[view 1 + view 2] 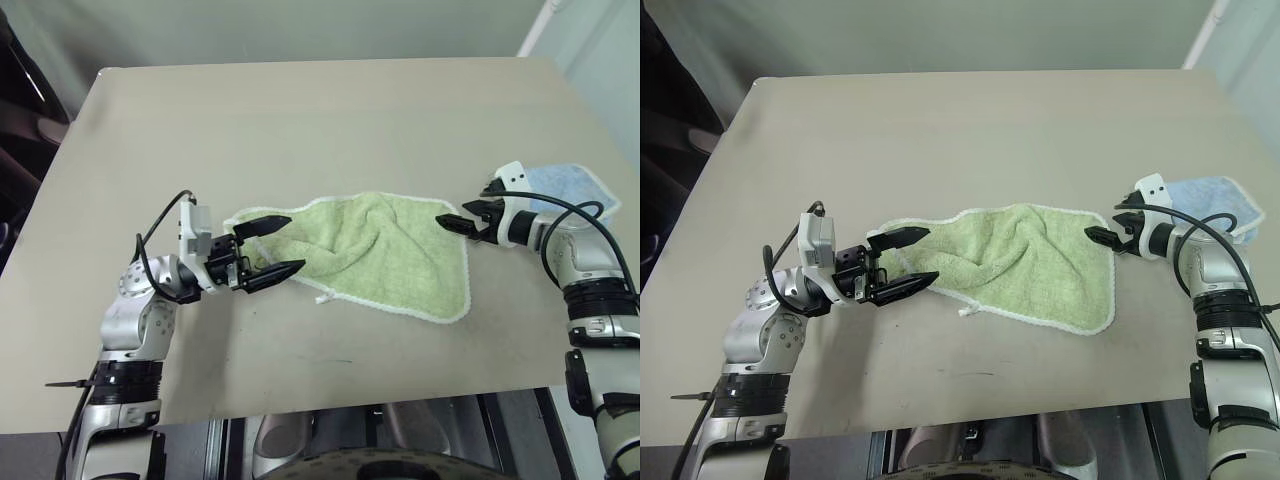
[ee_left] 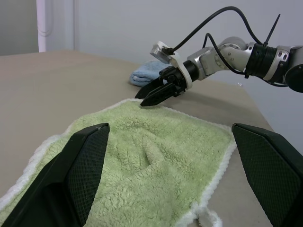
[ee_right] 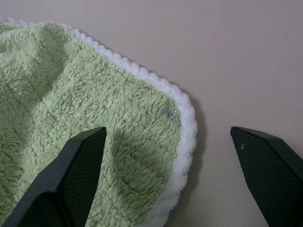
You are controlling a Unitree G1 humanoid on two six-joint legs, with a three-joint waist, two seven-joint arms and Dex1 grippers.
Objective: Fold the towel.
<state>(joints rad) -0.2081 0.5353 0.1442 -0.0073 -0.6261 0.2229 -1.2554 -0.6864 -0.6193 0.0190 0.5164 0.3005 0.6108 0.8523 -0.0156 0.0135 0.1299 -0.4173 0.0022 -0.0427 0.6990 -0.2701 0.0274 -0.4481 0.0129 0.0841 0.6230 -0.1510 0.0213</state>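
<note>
The light green towel [image 1: 390,255] with white stitched edging lies rumpled and spread out at the middle of the table, a small white tag [image 1: 322,297] at its near edge. My left gripper [image 1: 295,243] is open at the towel's left end, one finger over the cloth's left corner and the other beside its near edge. In the left wrist view its fingers [image 2: 80,165] stand wide over the green pile. My right gripper [image 1: 455,218] is open and hovers at the towel's far right corner [image 3: 182,116], holding nothing.
A smaller light blue towel [image 1: 570,185] lies folded near the table's right edge, just behind my right wrist. The beige table [image 1: 300,130] stretches bare behind the green cloth. Its near edge [image 1: 330,400] runs close below the towel.
</note>
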